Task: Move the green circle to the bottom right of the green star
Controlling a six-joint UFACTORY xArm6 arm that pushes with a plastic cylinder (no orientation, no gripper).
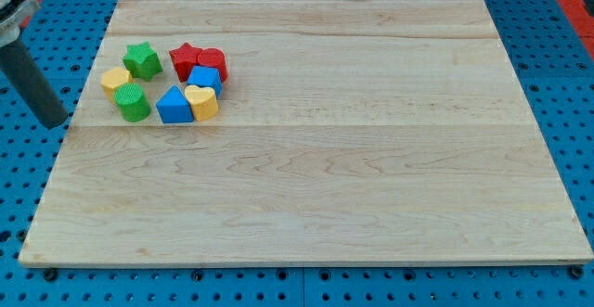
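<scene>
Green circle (pixel 133 102) not yet placed.

Sits on the counter (pixel 371 159) below and slightly left of the green star (pixel 142 60), touching the yellow block (pixel 115 80). No claw fitted; my tip (pixel 53 121) parked off the left edge. Push rightward remaining.

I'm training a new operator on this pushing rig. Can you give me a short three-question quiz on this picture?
1. True or false: the green circle lies toward the view's bottom of the green star.
2. Which block touches the blue triangle on the view's right? A) red star B) yellow heart C) green star
3. Fill in: my tip stands off the board's ____ edge, touching no block.

Key: 1 true; 2 B, the yellow heart; 3 left.
</scene>
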